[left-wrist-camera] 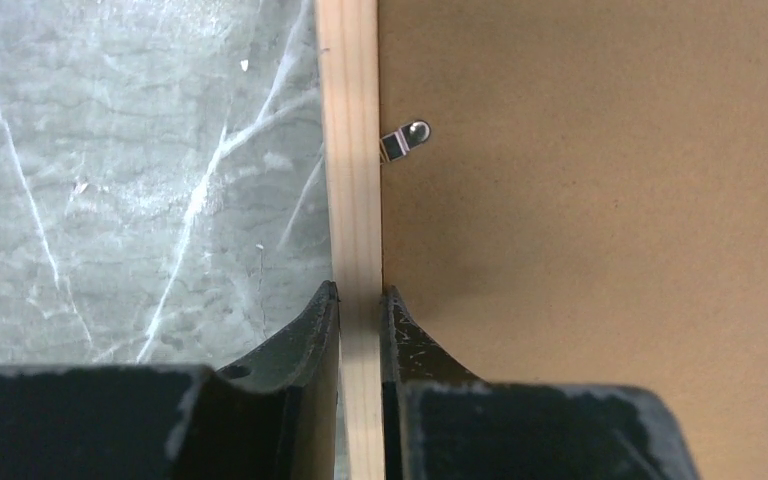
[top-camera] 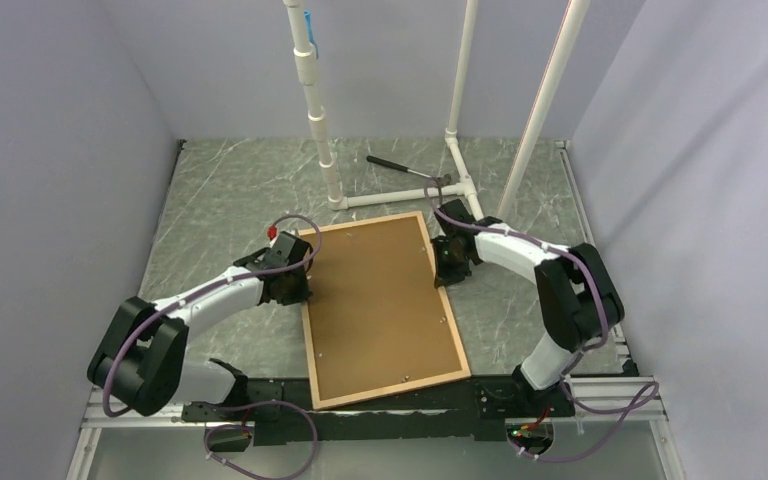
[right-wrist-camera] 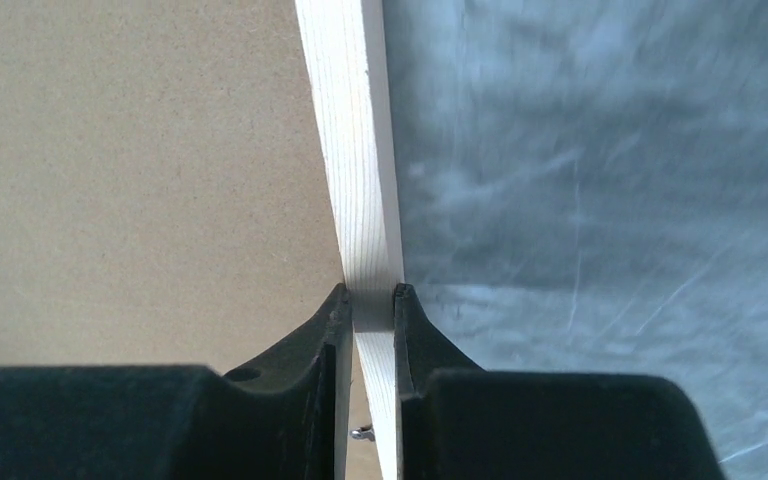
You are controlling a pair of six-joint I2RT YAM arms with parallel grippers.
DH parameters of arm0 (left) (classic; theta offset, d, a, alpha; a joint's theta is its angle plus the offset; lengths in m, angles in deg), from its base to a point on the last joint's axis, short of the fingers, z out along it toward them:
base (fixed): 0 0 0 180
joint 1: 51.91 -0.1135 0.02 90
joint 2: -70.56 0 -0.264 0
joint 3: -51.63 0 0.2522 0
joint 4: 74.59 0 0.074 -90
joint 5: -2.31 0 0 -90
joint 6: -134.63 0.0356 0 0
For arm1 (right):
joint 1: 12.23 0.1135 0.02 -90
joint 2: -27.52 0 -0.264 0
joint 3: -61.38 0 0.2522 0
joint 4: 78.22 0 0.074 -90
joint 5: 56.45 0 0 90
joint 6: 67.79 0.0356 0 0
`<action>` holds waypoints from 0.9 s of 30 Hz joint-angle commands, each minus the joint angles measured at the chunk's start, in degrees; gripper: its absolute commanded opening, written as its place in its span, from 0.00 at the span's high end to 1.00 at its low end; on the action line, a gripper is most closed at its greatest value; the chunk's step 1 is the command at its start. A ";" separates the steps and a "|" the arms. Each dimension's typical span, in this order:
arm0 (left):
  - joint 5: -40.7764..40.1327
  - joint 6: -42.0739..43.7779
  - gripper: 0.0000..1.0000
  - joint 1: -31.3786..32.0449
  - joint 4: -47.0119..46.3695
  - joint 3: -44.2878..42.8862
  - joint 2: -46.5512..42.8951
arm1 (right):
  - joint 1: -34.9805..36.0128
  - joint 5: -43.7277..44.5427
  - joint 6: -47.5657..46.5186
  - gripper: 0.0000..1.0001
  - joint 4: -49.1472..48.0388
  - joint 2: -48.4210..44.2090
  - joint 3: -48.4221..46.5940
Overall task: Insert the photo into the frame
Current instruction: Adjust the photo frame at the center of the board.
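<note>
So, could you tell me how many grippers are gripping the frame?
2. The left gripper pinches the left rail of the frame; the right gripper pinches the right rail, toward the far end. Neither is hidden.

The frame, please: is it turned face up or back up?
Back up: the brown backing board fills the frame, and a small metal clip sits at its wood edge.

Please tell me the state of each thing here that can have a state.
Frame: lying flat, back up.
Board: sitting inside the frame.
Left pincer: shut on the frame's left rail.
Right pincer: shut on the frame's right rail.
Hammer: lying at the far side, untouched.
</note>
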 commanded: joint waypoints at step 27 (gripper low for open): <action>-0.43 -20.92 0.92 42.33 12.83 -16.91 11.67 | 3.91 7.61 -14.63 0.73 -0.18 18.50 -32.44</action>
